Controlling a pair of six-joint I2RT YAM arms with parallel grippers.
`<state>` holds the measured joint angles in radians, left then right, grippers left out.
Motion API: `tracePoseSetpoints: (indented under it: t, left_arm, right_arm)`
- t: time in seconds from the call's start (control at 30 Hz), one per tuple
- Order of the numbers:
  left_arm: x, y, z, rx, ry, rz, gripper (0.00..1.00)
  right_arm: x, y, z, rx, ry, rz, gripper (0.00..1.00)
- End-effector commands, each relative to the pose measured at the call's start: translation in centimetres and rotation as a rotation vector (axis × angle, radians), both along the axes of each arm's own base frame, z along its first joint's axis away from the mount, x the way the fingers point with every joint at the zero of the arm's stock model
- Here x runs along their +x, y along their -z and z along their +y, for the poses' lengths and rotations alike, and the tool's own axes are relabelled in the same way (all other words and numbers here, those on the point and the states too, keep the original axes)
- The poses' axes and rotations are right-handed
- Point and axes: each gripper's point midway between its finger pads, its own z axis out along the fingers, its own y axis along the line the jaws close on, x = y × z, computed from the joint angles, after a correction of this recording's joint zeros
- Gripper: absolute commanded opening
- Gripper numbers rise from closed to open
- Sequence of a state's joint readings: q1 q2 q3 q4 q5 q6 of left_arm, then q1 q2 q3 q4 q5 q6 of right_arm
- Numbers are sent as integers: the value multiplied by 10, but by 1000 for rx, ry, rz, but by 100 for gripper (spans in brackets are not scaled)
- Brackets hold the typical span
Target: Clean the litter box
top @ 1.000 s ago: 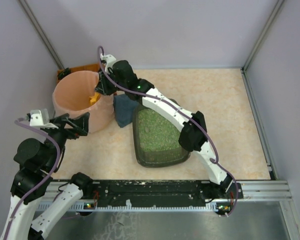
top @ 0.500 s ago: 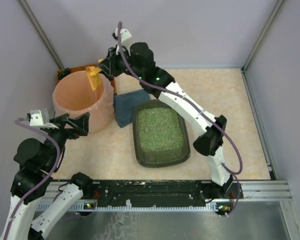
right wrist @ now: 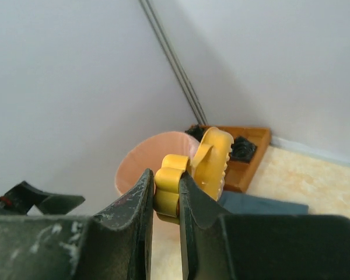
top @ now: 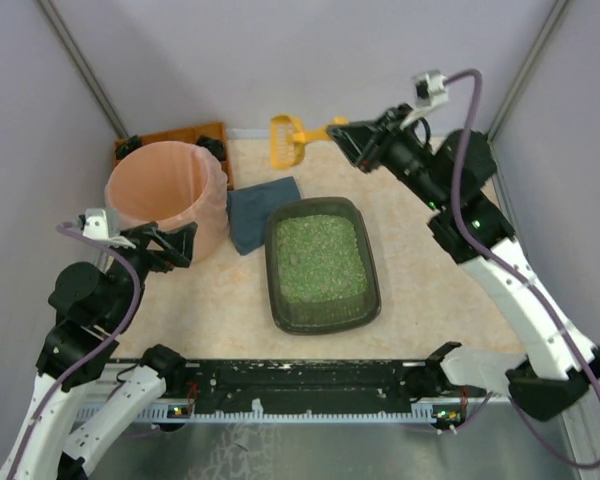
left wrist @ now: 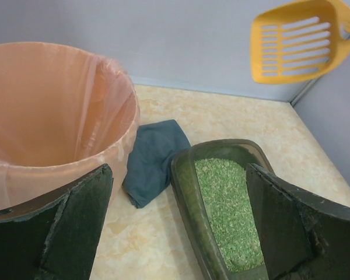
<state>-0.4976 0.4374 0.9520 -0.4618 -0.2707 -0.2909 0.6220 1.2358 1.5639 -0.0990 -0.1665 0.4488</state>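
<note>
Litter box is sitting mid-desk, a bit right of center, long side running front to back, with a pretty even layer of green granules in it.

Going left to right: the orange-brown tray is tucked in the back left corner. Something small and black sits at its right end, can't tell what. Right in front of it is the pink bucket, upright and lined with a thin plastic bag. The blue cloth lies flat on the desk between the bucket and the litter box, touching the box's back left corner. The yellow scoop hangs in the air near the back wall, behind the box, slotted head pointing left.

What changed in the last half second: your right arm was stretched over the bucket with the scoop dangling at its rim. It's now swung off to the right and pulled the scoop away from the bucket. Bucket, cloth and box haven't budged. Your left arm has crept slightly to the right.

Your left pincer hovers just in front of the bucket with its fingers spread wide and nothing between them, looking across at the box. Your right pincer is up high at the back, clamped tight on the end of the scoop's handle.
</note>
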Motion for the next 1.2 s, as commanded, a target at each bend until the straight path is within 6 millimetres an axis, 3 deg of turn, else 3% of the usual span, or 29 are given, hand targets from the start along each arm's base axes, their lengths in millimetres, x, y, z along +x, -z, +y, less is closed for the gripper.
tracePoseSetpoints:
  t: [0.0, 0.1, 0.23, 0.53, 0.67, 0.73, 0.87, 0.97, 1.17]
  left_arm:
    - [9, 5, -18, -14, 64, 1, 100]
    - [15, 13, -25, -9, 85, 25, 100]
    - [19, 18, -33, -10, 107, 38, 100]
    - [19, 22, -36, -16, 121, 51, 100]
    - [19, 24, -35, -13, 118, 54, 100]
    - [20, 25, -36, -12, 121, 58, 100]
    - [23, 33, -40, -3, 128, 79, 100]
    - [27, 41, -43, 5, 135, 105, 100]
    - [34, 56, -50, 14, 146, 145, 100]
  right_arm:
    - [-23, 50, -39, -5, 53, 119, 0]
    - [-30, 105, -57, -31, 94, 247, 0]
    - [-35, 163, -63, -69, 112, 376, 0]
    - [-14, 257, -61, -115, 170, 552, 0]
    - [-1, 288, -64, -102, 195, 606, 0]
    - [4, 299, -64, -100, 192, 624, 4]
    - [11, 309, -68, -159, 213, 633, 32]
    - [13, 303, -86, -196, 275, 610, 49]
    - [10, 274, -128, -300, 395, 543, 72]
